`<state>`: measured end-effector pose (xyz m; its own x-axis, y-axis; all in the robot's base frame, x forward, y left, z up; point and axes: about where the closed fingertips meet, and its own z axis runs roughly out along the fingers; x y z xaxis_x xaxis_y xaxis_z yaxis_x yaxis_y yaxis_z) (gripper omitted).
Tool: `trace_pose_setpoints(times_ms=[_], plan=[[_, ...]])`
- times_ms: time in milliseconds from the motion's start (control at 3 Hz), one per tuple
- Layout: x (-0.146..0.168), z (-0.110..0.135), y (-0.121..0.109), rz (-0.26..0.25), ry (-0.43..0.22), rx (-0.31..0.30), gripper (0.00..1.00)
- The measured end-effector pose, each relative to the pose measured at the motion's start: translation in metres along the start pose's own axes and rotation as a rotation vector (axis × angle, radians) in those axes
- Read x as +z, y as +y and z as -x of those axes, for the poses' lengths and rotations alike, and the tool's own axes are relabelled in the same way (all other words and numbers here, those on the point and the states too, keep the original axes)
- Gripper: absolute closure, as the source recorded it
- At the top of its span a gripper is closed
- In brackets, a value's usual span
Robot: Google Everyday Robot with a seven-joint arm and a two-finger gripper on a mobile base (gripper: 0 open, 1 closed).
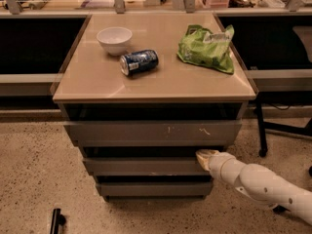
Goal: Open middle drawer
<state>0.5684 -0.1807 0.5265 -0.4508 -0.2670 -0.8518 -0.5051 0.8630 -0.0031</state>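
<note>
The cabinet has three grey drawer fronts under a beige top. The top front (153, 132) is the largest and bears white scratch marks. The middle drawer (141, 166) is a plain grey front below it, pulled out only slightly. The bottom front (153, 188) looks smallest. My gripper (204, 157) is at the end of the white arm (258, 184), which comes in from the lower right. Its tip sits at the right end of the middle drawer's top edge, in the gap under the top front.
On the cabinet top (97, 82) are a white bowl (114, 39), a blue can (139, 62) lying on its side, and a green chip bag (207, 48). A black chair leg (261, 130) stands to the right. A small black object (56, 220) lies on the speckled floor.
</note>
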Motion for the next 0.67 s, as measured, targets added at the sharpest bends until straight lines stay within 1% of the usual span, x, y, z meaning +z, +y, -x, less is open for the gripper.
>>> trace_pose_setpoints(times_ms=[333,667], plan=[[0.003,-0.005,0.002,0.003,0.013,0.009,1.00],[0.021,-0.014,0.004,-0.002,0.026,0.009,1.00]])
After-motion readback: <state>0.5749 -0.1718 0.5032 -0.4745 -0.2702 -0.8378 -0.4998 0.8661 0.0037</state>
